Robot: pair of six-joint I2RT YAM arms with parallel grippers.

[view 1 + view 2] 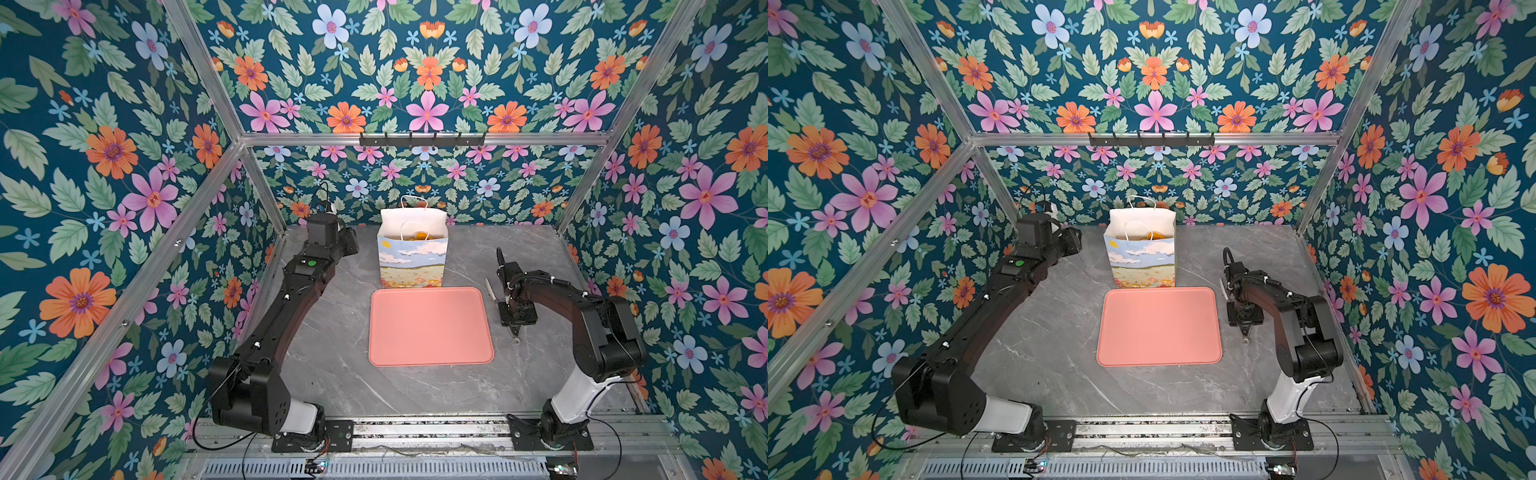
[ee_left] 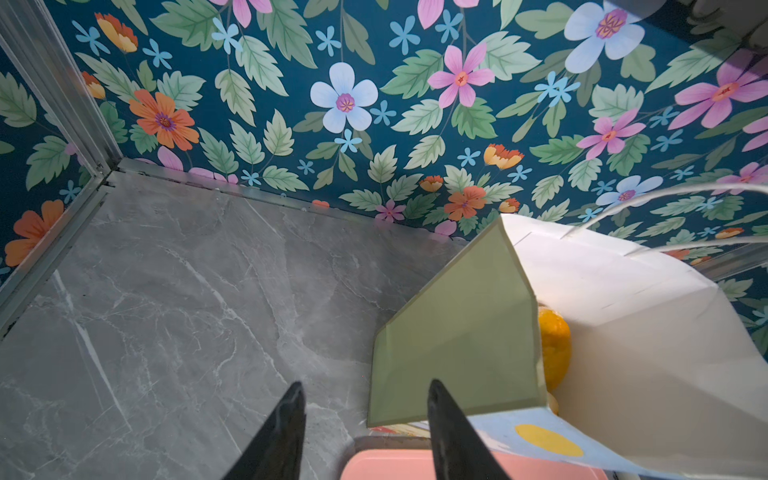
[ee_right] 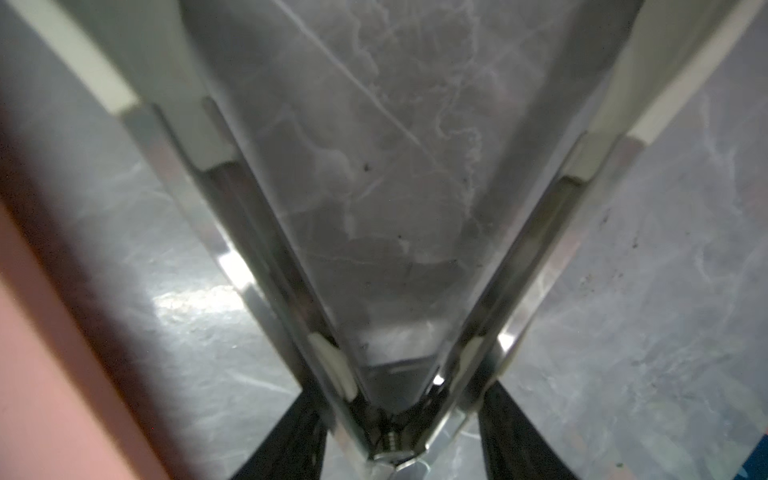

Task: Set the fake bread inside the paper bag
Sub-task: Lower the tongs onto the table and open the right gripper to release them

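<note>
Fake bread (image 1: 417,236) sits inside the upright paper bag (image 1: 411,266), behind the pink tray (image 1: 430,328). Your left gripper (image 2: 365,384) hangs beside the bag, jaws apart, holding nothing. Your right gripper (image 3: 401,395) clasps splayed metal tongs (image 3: 237,266) just right of the tray.

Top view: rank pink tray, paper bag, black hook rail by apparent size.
1. pink tray: largest by area.
2. paper bag: clearly smaller than the tray.
3. black hook rail: about as wide as the tray, but a thin strip, so it has the least area. It is also farthest from the camera.
</note>
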